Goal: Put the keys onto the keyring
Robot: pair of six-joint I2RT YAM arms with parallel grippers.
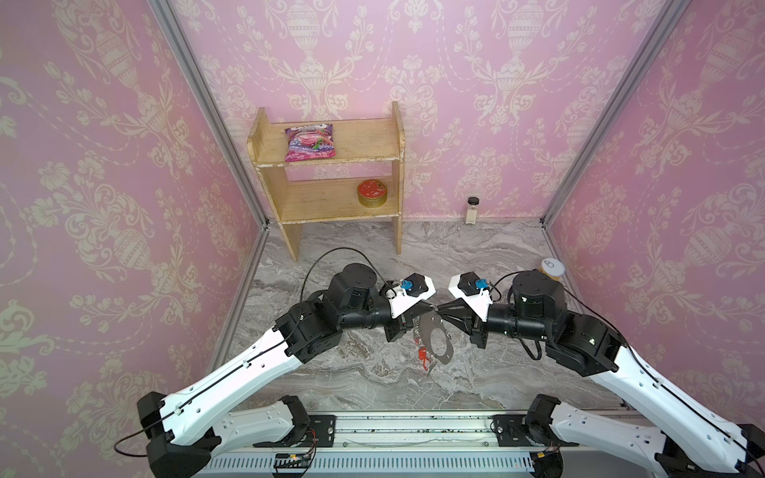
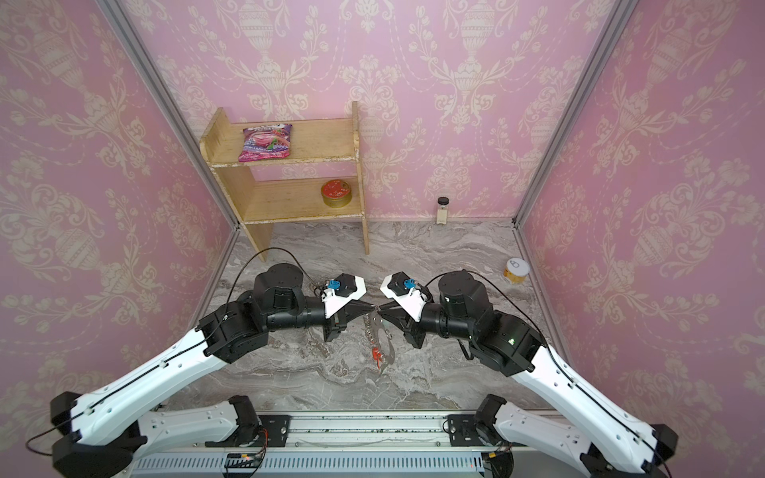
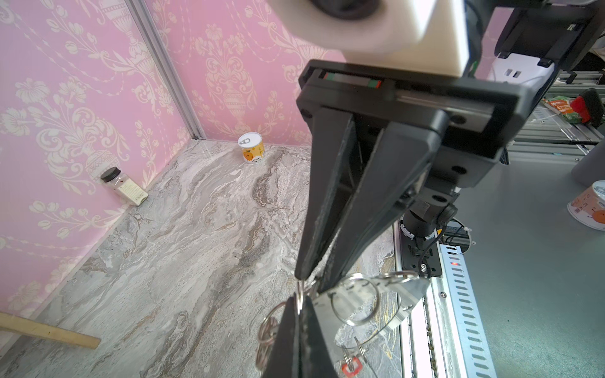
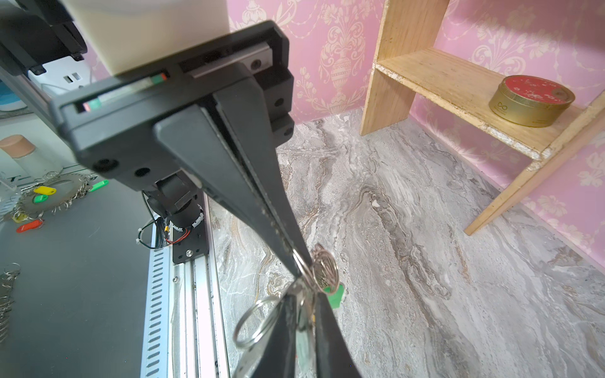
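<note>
Hanging over the middle of the marble table [image 1: 364, 385], the keyring [image 1: 428, 327] dangles directly below the spot where the two grippers meet tip to tip in both top views. The left gripper [image 4: 298, 265] has its jaws pressed flat together, nipping the small split ring of the keys [image 4: 324, 271]. The keys hang as a tight silver clump just beside its fingertips, with the mint-green tag [image 4: 336, 294] showing past them. The right gripper [image 3: 312, 282] faces it from the opposite side, its jaws only a sliver apart. The top rim of the keyring and one of its wire loops [image 3: 355, 301] lie at its tips; whether it grips them cannot be told. The keyring stands on edge, its long axis running from the fingertips down toward the table. Its lower rim is swung a little toward the front rail [image 1: 414, 430], and one flat face is turned partly upward so the centre hole shows. A red tag [image 1: 422, 356] hangs off its lower rim. The keys are seen nearly end-on, so which way they point is unclear.
</note>
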